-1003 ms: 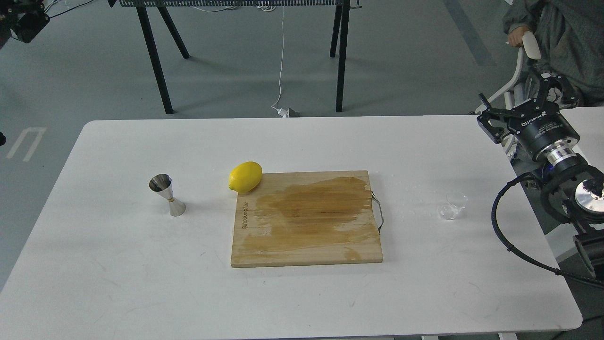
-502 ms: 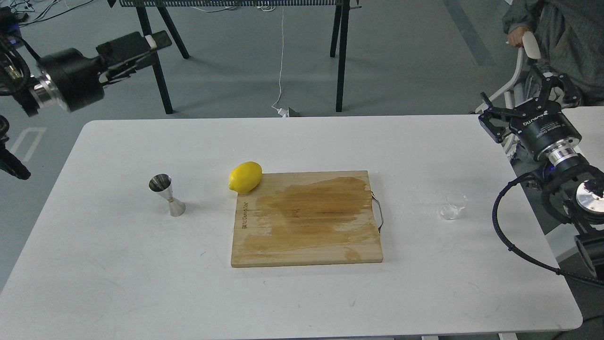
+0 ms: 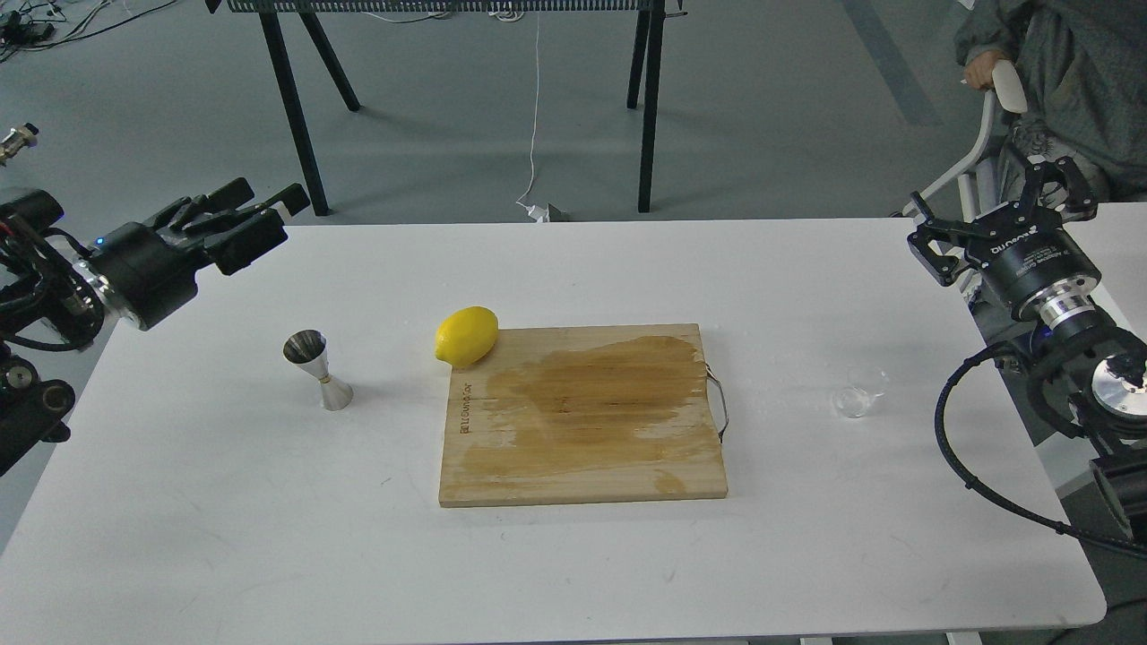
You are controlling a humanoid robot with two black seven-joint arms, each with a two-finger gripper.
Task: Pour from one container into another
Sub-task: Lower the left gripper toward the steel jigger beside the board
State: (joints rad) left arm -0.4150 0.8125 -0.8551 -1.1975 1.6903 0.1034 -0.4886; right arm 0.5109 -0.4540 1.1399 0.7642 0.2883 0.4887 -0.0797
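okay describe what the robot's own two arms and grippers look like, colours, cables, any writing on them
Both arms are black. The left gripper has chunky matte-black fingers on a round black body with a silver ring and a small blue light behind it. The right gripper has thinner black linkage fingers on a cylindrical body with white lettering, too small to read, then a polished silver collar. A thick black cable loops beside the right arm.

The left arm comes in from the left edge, its wrist roughly level and pointing right and slightly away. The left gripper (image 3: 269, 203) hangs in the air with its fingers a little apart, holding nothing. The right arm rises from the lower right edge, a black cable looping beside it, wrist angled up and away. The right gripper (image 3: 995, 202) has its fingers spread wide, empty.
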